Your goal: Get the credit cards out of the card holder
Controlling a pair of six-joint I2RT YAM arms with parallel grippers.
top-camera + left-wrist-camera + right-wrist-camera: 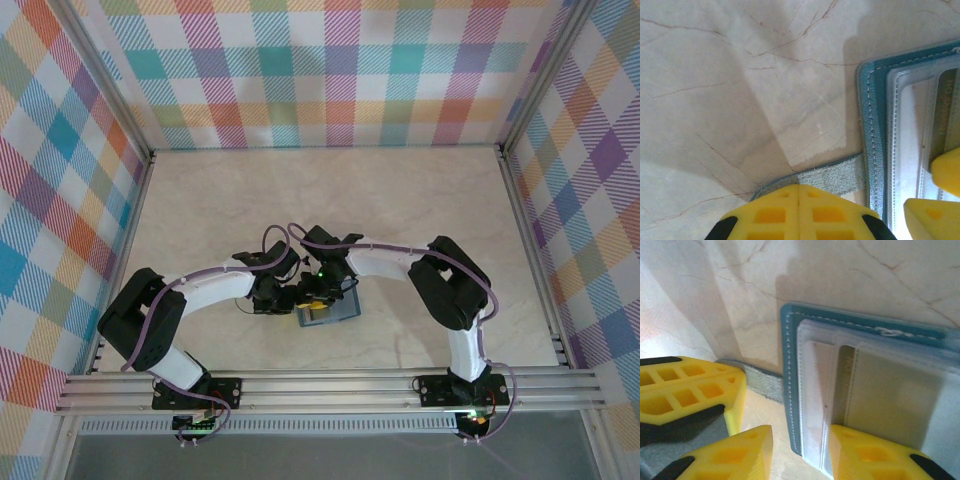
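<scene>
Left claw (799, 192) grips card holder's (874, 125) tab (832, 180); right claw (800, 452) straddles its edge.

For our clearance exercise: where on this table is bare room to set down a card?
Free: the table from its middle to the back wall, and along both sides. Crowded: centre-front, where the left tool and right tool meet at the card holder.

White-and-black arms (215, 290) carry purple cables (150, 330) and yellow, honeycombed tool fingers (770, 215).

left gripper (799, 189): jaws pressed together | right gripper (800, 440): jaws apart | arms bent inward, wrists close
</scene>
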